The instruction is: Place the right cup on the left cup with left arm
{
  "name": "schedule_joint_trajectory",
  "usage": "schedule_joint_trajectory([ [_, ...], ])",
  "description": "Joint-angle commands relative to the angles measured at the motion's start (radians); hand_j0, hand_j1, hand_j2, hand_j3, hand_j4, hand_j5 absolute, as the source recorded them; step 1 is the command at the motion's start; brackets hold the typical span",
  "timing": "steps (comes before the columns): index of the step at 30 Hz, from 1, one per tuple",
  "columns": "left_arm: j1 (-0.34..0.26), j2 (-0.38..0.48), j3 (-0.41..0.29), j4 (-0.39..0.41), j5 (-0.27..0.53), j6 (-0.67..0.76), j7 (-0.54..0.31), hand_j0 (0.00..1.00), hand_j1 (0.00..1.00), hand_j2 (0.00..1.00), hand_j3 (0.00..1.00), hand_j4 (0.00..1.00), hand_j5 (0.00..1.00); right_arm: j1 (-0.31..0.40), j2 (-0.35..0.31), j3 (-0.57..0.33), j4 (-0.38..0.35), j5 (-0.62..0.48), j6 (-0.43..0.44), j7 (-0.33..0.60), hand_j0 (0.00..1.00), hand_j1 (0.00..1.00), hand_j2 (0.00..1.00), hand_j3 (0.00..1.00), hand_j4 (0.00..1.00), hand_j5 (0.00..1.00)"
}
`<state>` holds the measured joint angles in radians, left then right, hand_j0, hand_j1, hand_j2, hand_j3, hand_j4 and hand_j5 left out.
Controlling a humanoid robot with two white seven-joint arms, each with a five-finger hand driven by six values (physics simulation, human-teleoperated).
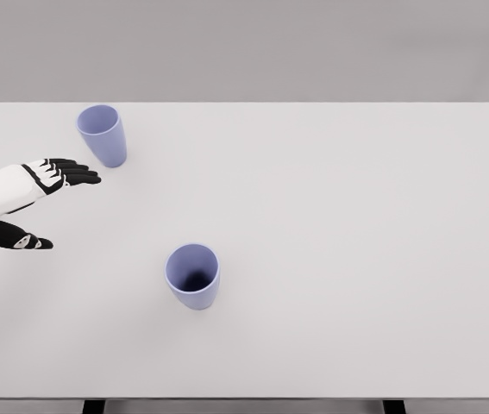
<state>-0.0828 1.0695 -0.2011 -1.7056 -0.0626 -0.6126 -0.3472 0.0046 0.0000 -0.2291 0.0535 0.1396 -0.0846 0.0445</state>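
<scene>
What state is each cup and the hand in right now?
Left cup: upright on the table, open end up, untouched.
Right cup: upright, open end up, standing free, not yet picked up.
Left hand: open, fingers extended, holding nothing, between the two cups near the table's left edge.
Right hand: out of view.

This is a simulated test scene, not a real room. A plain white table (356, 216) stands before a bare grey wall (244, 47). All surfaces look smooth and evenly lit, like a computer render.
</scene>
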Motion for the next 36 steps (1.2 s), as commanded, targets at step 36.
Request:
schedule_joint_trajectory([
  [36, 0.143, 0.125, -0.302, -0.066, 0.484, 0.002, 0.108, 0.99, 0.99, 0.99, 0.99, 0.99, 0.99, 0.0, 0.0, 0.002, 0.002, -0.001, 0.0, 0.0, 1.0, 1.0, 1.0, 1.0, 1.0, 1.0],
])
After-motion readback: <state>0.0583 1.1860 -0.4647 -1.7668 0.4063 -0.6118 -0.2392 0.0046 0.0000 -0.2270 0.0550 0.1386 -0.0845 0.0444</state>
